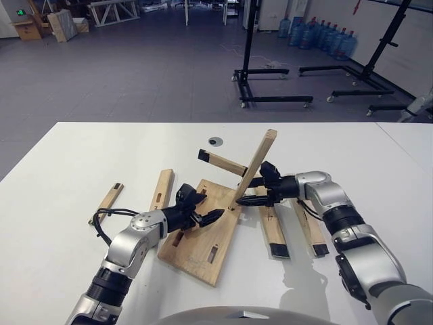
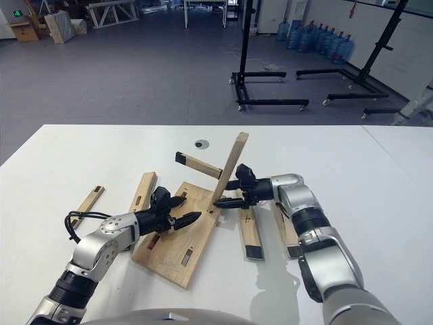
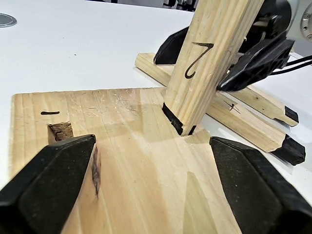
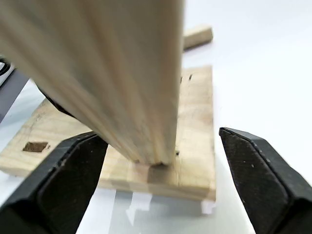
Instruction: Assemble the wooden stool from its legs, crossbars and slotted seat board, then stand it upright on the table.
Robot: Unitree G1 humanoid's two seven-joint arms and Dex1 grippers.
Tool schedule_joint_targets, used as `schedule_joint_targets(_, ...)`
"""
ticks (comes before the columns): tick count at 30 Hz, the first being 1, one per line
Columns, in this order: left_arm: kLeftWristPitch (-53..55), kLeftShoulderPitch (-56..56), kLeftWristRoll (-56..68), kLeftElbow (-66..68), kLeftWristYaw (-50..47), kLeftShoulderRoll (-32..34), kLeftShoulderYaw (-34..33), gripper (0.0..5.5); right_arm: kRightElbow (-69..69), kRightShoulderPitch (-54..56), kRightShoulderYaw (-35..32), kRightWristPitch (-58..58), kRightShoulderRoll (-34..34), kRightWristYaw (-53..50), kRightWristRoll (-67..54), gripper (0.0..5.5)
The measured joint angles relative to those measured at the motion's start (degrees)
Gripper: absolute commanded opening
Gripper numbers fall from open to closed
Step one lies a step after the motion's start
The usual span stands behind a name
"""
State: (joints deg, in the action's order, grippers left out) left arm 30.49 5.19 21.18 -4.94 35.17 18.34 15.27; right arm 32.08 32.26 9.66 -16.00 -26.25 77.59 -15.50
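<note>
Six sticks and one seat board (image 1: pixel 203 250), by my count.

Where do the sticks sit?

One leg (image 1: pixel 260 159) stands tilted, its foot in a slot at the board's far right corner. One dark-tipped stick (image 1: pixel 226 163) juts from the tilted leg, up off the table. Two more (image 1: pixel 274 230) (image 1: pixel 310 230) lie side by side to the board's right. A slotted stick (image 1: pixel 161 189) lies just left of it, and a short stick (image 1: pixel 110 197) lies farther left.

And the board itself?

It lies flat on the white table (image 1: pixel 67 169), turned at an angle.

The grippers?

Two. The left gripper (image 1: pixel 211 206) hovers over the board, jaws wide apart, holding nothing. The right gripper (image 1: pixel 257 191) is at the board's right edge, jaws spread on either side of the tilted leg; its fingers (image 4: pixel 63 180) stand clear of the wood.

The room?

Grey floor beyond the board, black wheeled stands (image 1: pixel 270 74), blue water bottles (image 1: pixel 325 34) along the far wall.

Anything else nearby?

A round metal disc (image 1: pixel 216 141) is set in the table beyond the board. The right gripper hangs over the far ends of the two sticks on the right.
</note>
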Motion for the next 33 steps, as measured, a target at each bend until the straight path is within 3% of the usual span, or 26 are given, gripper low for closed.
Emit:
schedule_joint_targets(8,0.0,-0.7,0.0,-0.5,-1.2,-0.9,-0.3,4.3,-16.6,-7.9,-6.9,-0.5,-3.4,-7.3,-2.5,4.07)
schedule_joint_targets(13,-0.3,-1.8,0.0,-0.8,-2.1,-1.6,-1.2,4.3,-23.8,-13.3,-15.1,-0.1,-8.2,-11.7,-5.3,4.07)
schedule_joint_targets(19,-1.0,-2.0,0.0,-0.4,-2.2,-2.3,-1.6,4.3,-22.9,-9.9,-22.2,0.2,-7.4,-19.5,-9.6,4.07)
schedule_joint_targets(22,-1.5,-1.0,0.0,1.0,-2.2,-2.6,-1.6,4.3,-25.6,-0.2,-27.4,-3.7,-4.9,-28.4,-16.3,4.07)
schedule_joint_targets(29,-2.9,-0.2,-0.3,2.8,-2.2,-3.3,-1.5,4.3,-28.6,16.7,-26.7,-13.0,-1.7,-40.5,-21.7,4.07)
schedule_joint_targets(33,-3.7,-0.4,-1.1,3.1,-2.4,-4.1,-1.4,4.3,-28.6,15.7,-19.7,-18.9,1.6,-42.2,-21.4,4.07)
